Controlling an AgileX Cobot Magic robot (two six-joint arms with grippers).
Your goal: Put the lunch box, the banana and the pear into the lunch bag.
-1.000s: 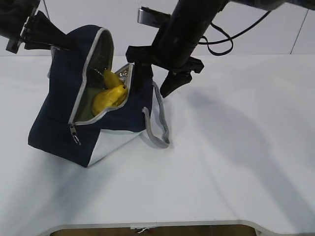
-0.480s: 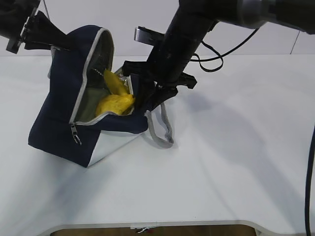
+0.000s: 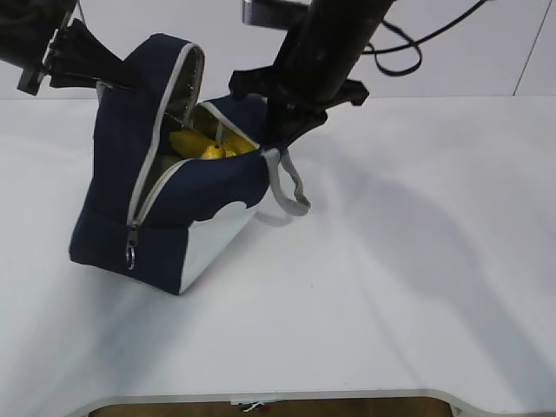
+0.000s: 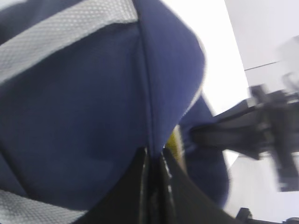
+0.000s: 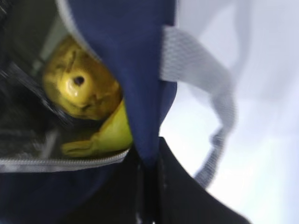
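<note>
From the exterior view, our lunch bag [image 3: 165, 208] sits on the left of the tabletop [image 3: 391, 295], mouth open, with loads of bare room to the right. Left wrist view: our left fingers [image 4: 154, 161] pinch the navy flap. Right wrist view: right fingers [image 5: 148, 163] pinch the right side rim, pear [image 5: 77, 91] and banana [image 5: 110, 135] just inside.

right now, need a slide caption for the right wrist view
Right hand pinching the navy lunch bag rim, pear and banana visible inside.
</note>
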